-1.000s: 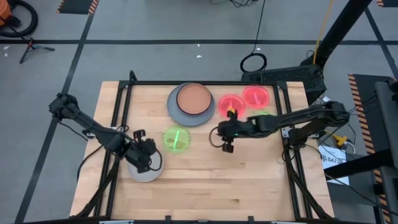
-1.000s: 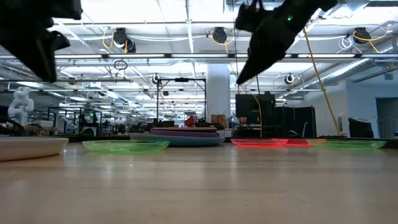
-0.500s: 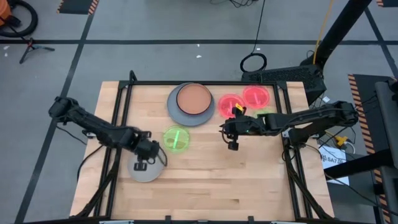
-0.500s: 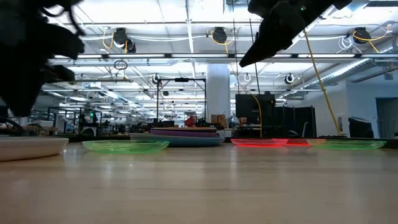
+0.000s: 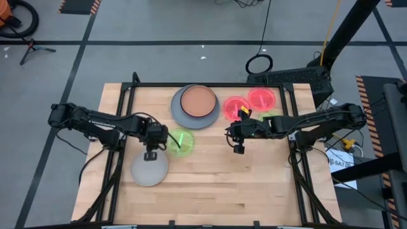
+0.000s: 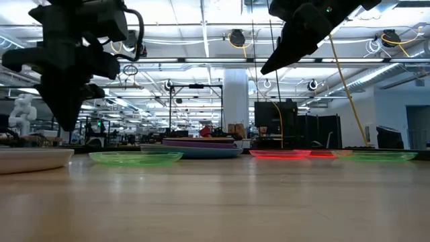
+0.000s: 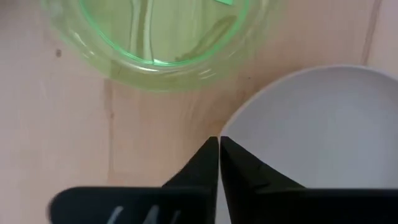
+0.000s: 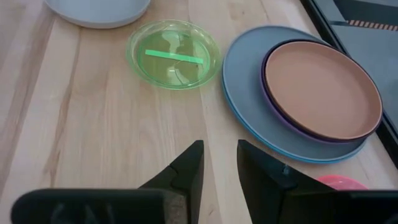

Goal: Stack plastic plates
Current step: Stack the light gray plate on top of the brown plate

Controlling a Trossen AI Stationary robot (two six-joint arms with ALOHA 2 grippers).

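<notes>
A pale grey plate (image 5: 149, 172) lies flat on the wood near the table's left front, also in the left wrist view (image 7: 311, 124). My left gripper (image 5: 151, 154) (image 7: 219, 144) hangs shut just above its far rim, clear of it in the low view (image 6: 67, 124). A translucent green plate (image 5: 180, 141) (image 7: 155, 37) lies just beyond. At the far middle stands a stack (image 5: 196, 105): brown on purple on blue on grey (image 8: 320, 87). My right gripper (image 5: 238, 148) (image 8: 219, 162) hovers open over bare wood right of centre.
Two pink-red plates (image 5: 236, 107) (image 5: 261, 97) lie at the far right, and a second green plate (image 5: 271, 116) is partly hidden under the right arm. A black frame rail (image 5: 210, 84) rims the table. Bare wood (image 5: 216, 191) spans the near half.
My left gripper has come down over the pale grey plate's far rim and turned a little. The grey plate stays flat in place. My right gripper has risen slightly.
</notes>
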